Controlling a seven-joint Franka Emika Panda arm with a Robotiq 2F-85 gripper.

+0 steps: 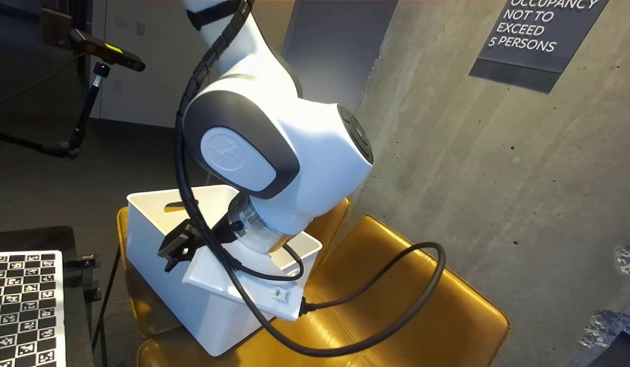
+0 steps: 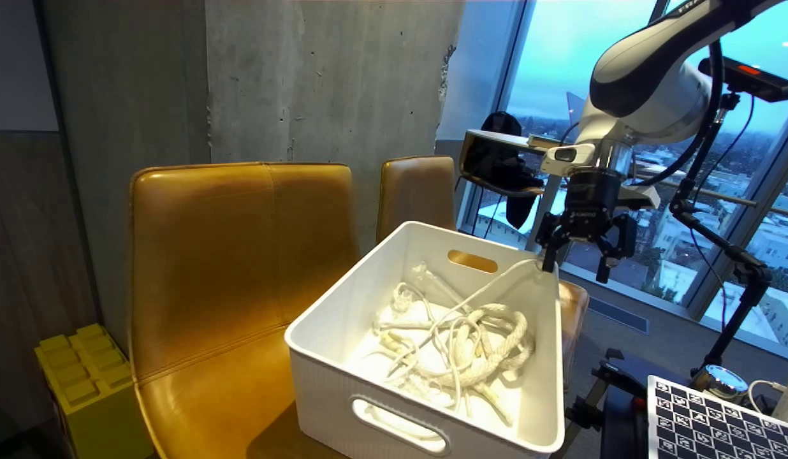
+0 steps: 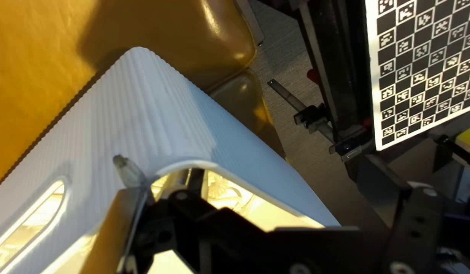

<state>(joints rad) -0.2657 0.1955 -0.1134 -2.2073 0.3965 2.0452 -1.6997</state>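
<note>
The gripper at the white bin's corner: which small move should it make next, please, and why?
I would probably raise the gripper slightly. It stands open at a corner of the white bin: in an exterior view one finger overlaps that corner and contact is unclear, while the other hangs outside the bin. A rope coil lies inside, so gaining clearance first seems safer.

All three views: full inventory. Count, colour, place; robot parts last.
Bin: 1, white, on chairs.
Ropes and cords: several, off-white, tangled in the bin.
Chairs: at least 2, tan, under and around the bin.
Marker board: 1, black-and-white, beside the bin.
Wall: 1, grey, behind the chairs.
Sign: 1, dark grey, on the wall.
Windows: several, blue, beyond the wall.
Box: 1, yellow, beside a chair.
Camera: 1 per exterior view, black, on a stand.
Arm: 1, white and grey, at the bin.
Fingers: 2, black, open, near a bin corner.
</note>
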